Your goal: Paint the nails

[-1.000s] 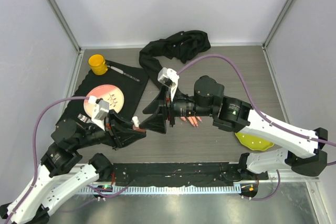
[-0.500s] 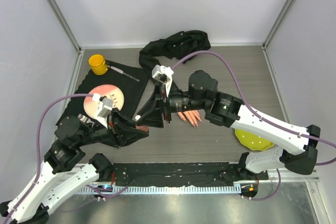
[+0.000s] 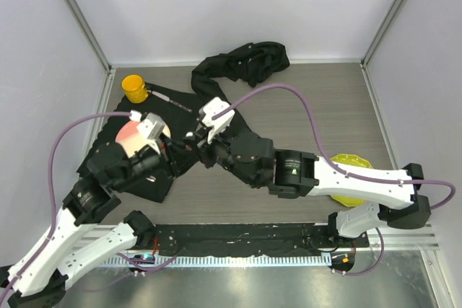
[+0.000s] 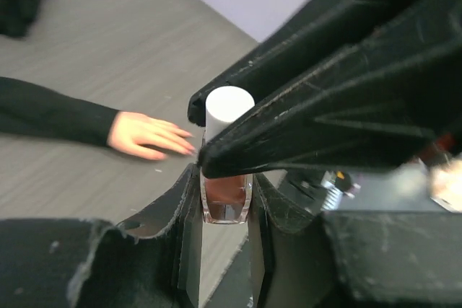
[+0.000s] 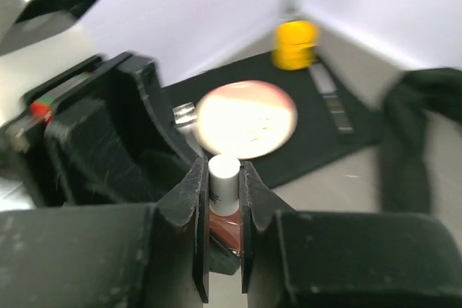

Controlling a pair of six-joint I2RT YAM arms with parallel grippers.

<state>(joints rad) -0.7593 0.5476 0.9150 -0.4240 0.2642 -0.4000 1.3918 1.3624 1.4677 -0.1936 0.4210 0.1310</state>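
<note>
A small polish bottle (image 4: 226, 198) of dark red polish with a white cap (image 4: 229, 107) is held off the table between both grippers. My left gripper (image 4: 225, 210) is shut on its glass body. My right gripper (image 5: 224, 178) is shut on the white cap (image 5: 224, 171), coming from the opposite side. In the top view they meet over the black mat, left gripper (image 3: 173, 153) facing right gripper (image 3: 202, 146). The peach mannequin hand (image 4: 148, 135) with its black sleeve (image 4: 50, 110) lies flat on the table; its nails are too blurred to make out. My right arm covers the hand from above.
A black mat (image 3: 180, 110) carries a pinkish plate (image 3: 128, 135), a yellow cup (image 3: 134, 86) and a thin pen-like tool (image 3: 170, 97). The sleeve's bunched end (image 3: 249, 59) lies at the back. A yellow-green dish (image 3: 355, 178) sits at the right under my right arm.
Both arms have swung back, from beside the hand to over the black mat. The right gripper has closed on the bottle's cap. The right arm now covers the hand.
</note>
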